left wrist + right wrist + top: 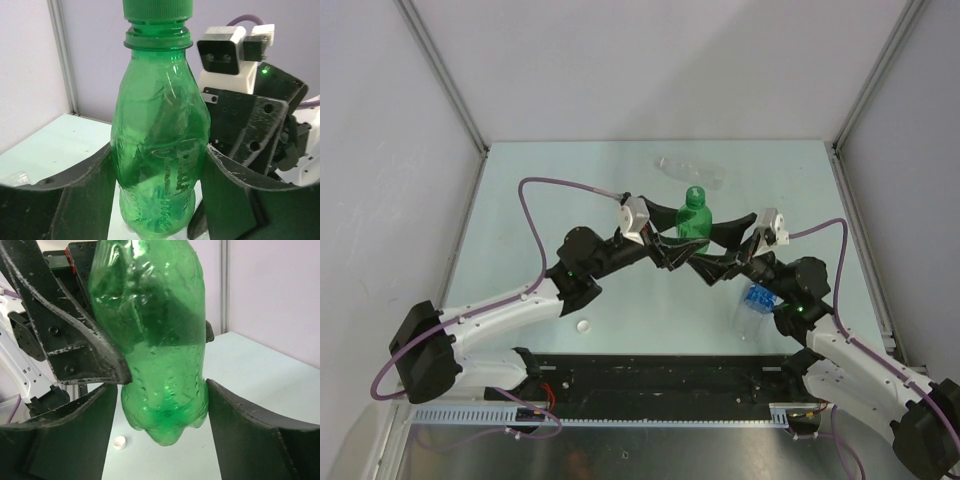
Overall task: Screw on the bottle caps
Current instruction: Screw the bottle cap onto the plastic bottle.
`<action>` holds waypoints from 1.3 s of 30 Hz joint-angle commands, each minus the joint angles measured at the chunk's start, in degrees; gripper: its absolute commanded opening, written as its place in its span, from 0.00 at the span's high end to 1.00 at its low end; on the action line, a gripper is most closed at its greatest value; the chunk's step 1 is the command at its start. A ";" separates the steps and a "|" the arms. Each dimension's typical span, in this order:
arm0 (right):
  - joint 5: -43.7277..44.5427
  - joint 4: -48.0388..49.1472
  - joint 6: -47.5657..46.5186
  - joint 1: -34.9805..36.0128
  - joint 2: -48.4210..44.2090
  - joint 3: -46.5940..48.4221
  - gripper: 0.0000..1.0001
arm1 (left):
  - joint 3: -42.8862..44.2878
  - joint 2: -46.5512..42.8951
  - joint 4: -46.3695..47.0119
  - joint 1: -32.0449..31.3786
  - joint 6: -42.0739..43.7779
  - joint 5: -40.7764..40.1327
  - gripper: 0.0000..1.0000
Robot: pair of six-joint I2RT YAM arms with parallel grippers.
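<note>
the green bottle hangs upright, seemingly just off the middle of the tabletop, with the green cap sitting on its neck. the left claw grasps its waist, reaching in level from the left side. the right claw brackets the base from the right, and i cannot tell whether it pinches. the step probably goes best if one claw holds the body firm while the other climbs to the cap and twists squarely, sparing the thin wall.

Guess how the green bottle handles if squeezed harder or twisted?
The green bottle has thin, crinkled walls, so it probably buckles under a hard squeeze. No liquid is visible inside, so it is likely very light. Its round, glossy body may spin or slip in the left gripper when the green cap is turned.
</note>
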 commanded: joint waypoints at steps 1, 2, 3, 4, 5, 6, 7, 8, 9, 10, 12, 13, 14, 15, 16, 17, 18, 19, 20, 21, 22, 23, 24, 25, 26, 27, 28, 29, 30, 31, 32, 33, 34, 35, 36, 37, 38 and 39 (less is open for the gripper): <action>-2.18 -1.86 0.33 -0.01 -1.99 2.39 0.19 | -0.78 -2.11 1.80 0.44 7.83 -5.10 0.78; -2.53 -2.99 0.10 -0.01 -2.39 2.34 0.14 | -1.09 -2.34 1.80 0.47 8.85 -5.22 0.79; -2.88 -4.12 -0.24 -0.01 -2.77 2.41 0.11 | -1.34 -2.58 1.80 0.48 9.71 -5.33 0.79; -3.24 -5.17 -0.50 -0.05 -3.18 2.44 0.09 | -1.46 -2.75 1.80 0.58 10.27 -5.51 0.79; -3.54 -6.05 -0.76 -0.07 -3.56 2.41 0.08 | -1.57 -2.83 1.80 0.67 10.55 -5.65 0.79; -4.18 -6.88 -1.11 -0.09 -3.97 2.40 0.07 | -1.71 -2.78 1.76 0.80 10.69 -5.67 0.79; -5.07 -7.56 -1.41 -0.13 -4.35 2.39 0.06 | -1.91 -2.76 1.73 0.96 10.76 -5.77 0.80; -6.17 -8.21 -1.83 -0.12 -4.80 2.39 0.06 | -2.14 -2.75 1.77 1.12 10.79 -5.91 0.80; -7.39 -8.89 -2.34 -0.11 -5.21 2.39 0.05 | -2.43 -2.79 1.74 1.29 10.81 -5.94 0.81; -8.83 -9.58 -3.00 -0.15 -5.58 2.39 0.05 | -2.71 -2.80 1.73 1.47 10.82 -5.86 0.81; -10.54 -11.76 -5.07 -0.11 -6.48 2.39 0.04 | -3.51 -2.84 1.72 1.97 11.75 -5.26 0.82; -11.11 -13.39 -6.56 -0.15 -7.06 2.43 0.04 | -4.09 -2.83 1.71 2.42 12.78 -4.38 0.82; -11.52 -15.82 -8.45 -0.12 -7.74 2.45 0.04 | -4.68 -2.70 1.71 3.09 13.70 -3.06 0.82; -11.69 -18.27 -10.40 -0.15 -8.52 2.46 0.04 | -5.24 -2.54 1.71 4.08 14.11 -1.30 0.82; -11.59 -20.69 -12.34 -0.17 -9.35 2.42 0.04 | -5.74 -2.29 1.71 5.23 13.70 0.67 0.82; -11.59 -22.99 -14.06 -0.18 -10.12 2.45 0.04 | -6.21 -2.07 1.76 6.51 13.19 3.07 0.82; -11.68 -24.98 -15.76 -0.18 -10.89 2.46 0.04 | -6.75 -1.88 1.87 7.81 12.93 5.06 0.82; -12.03 -26.76 -16.69 -0.18 -11.64 2.47 0.04 | -7.38 -1.82 2.01 8.68 13.02 6.27 0.83; -12.77 -28.22 -18.43 -0.23 -12.14 2.51 0.04 | -8.00 -1.88 2.17 9.16 13.64 7.01 0.83; -13.41 -29.84 -19.92 -0.21 -12.56 2.71 0.04 | -8.57 -2.05 2.29 9.44 14.43 7.47 0.83; -13.64 -31.48 -21.19 -0.15 -12.91 3.03 0.04 | -9.12 -2.26 2.35 9.63 15.53 8.22 0.83; -13.10 -33.17 -22.31 -0.12 -13.17 3.46 0.04 | -9.83 -2.63 2.38 9.77 16.70 9.35 0.83; -11.73 -34.51 -23.09 -0.11 -13.43 3.93 0.04 | -10.50 -3.25 2.40 10.05 17.63 10.79 0.83; -10.21 -35.48 -23.57 -0.15 -13.65 4.43 0.04 | -11.27 -3.92 2.28 10.37 18.67 12.65 0.83; -8.65 -36.41 -24.16 -0.17 -13.80 4.99 0.04 | -12.40 -4.64 2.04 10.80 19.54 14.20 0.83; -7.31 -37.31 -24.63 -0.18 -13.88 5.84 0.04 | -13.58 -5.32 1.57 11.18 20.33 15.41 0.82; -6.24 -38.29 -24.73 -0.18 -13.79 6.88 0.04 | -14.75 -6.09 0.63 11.51 21.03 16.24 0.82; -5.35 -39.31 -24.52 -0.23 -13.52 8.24 0.04 | -15.99 -6.83 -0.06 11.80 21.55 16.61 0.82; -4.78 -40.25 -24.15 -0.21 -13.12 9.79 0.05 | -17.09 -7.42 -0.67 12.08 21.99 16.92 0.81; -4.23 -41.78 -23.74 -0.15 -12.53 11.41 0.06 | -18.13 -8.02 -1.15 12.27 22.26 17.13 0.81; -3.69 -43.34 -23.15 -0.12 -11.84 13.14 0.07 | -19.04 -8.59 -1.39 12.36 22.30 17.14 0.81; -3.07 -44.86 -22.63 -0.15 -11.18 14.66 0.07 | -19.76 -9.13 -1.60 12.45 22.32 17.37 0.81; -2.58 -46.77 -22.19 -0.13 -10.51 16.08 0.08 | -20.38 -9.63 -1.70 12.49 22.29 17.83 0.81; -2.60 -48.25 -21.89 -0.11 -9.90 17.23 0.09 | -20.83 -9.96 -1.80 12.52 22.32 18.33 0.81; -3.27 -49.43 -21.78 -0.06 -9.29 18.20 0.10 | -21.14 -10.26 -1.98 12.53 22.51 18.88 0.81; -4.40 -50.59 -21.77 0.05 -8.55 19.08 0.10 | -21.38 -10.45 -2.20 12.53 22.69 19.38 0.81; -5.79 -51.83 -21.89 0.20 -7.83 20.27 0.11 | -21.50 -10.46 -2.57 12.58 22.87 19.76 0.81; -7.02 -53.24 -22.09 0.45 -7.07 21.39 0.13 | -21.47 -10.38 -3.20 12.56 23.09 20.21 0.81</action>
